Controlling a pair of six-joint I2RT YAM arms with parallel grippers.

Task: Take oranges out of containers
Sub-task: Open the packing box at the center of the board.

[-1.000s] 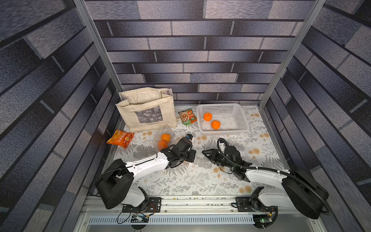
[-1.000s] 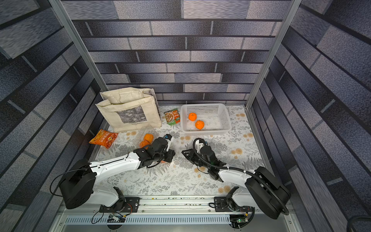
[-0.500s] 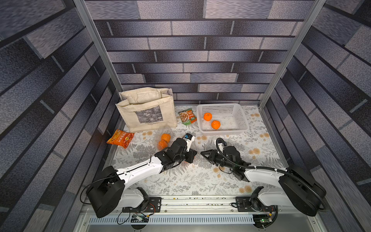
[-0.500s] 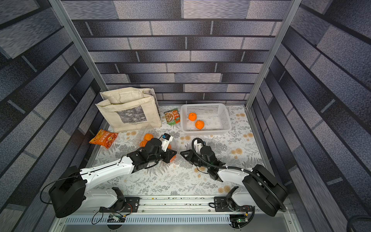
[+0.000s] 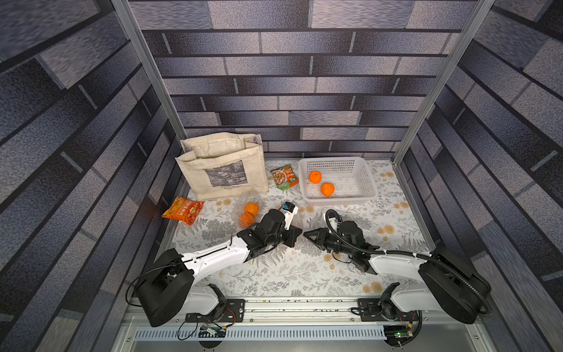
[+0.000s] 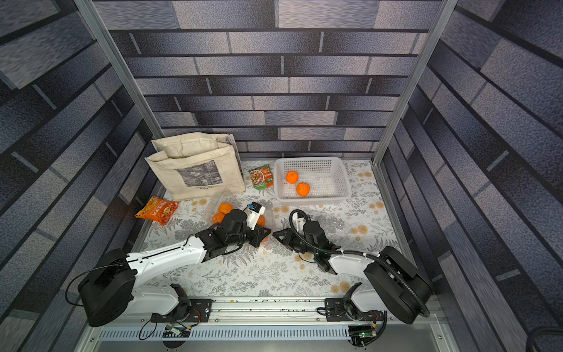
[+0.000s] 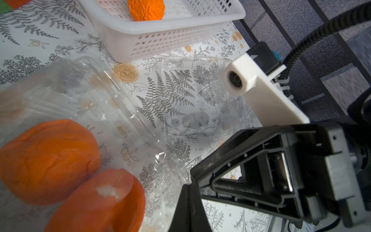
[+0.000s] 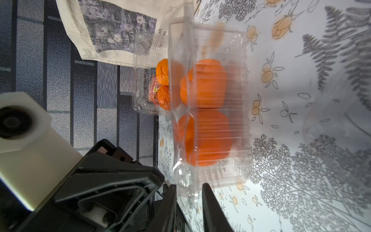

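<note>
Left gripper has advanced, fingers clamped on the rim of the clear plastic clamshell container; right gripper has its fingers apart astride that rim.

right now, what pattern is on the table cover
Table cover: white with grey ferns and orange flowers; best in the right wrist view.

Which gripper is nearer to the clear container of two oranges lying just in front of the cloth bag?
Left. The left gripper, pinching the middle container, has its wrist close alongside the bag-side container; the right gripper sits beyond the left gripper's tip, farther off.
</note>
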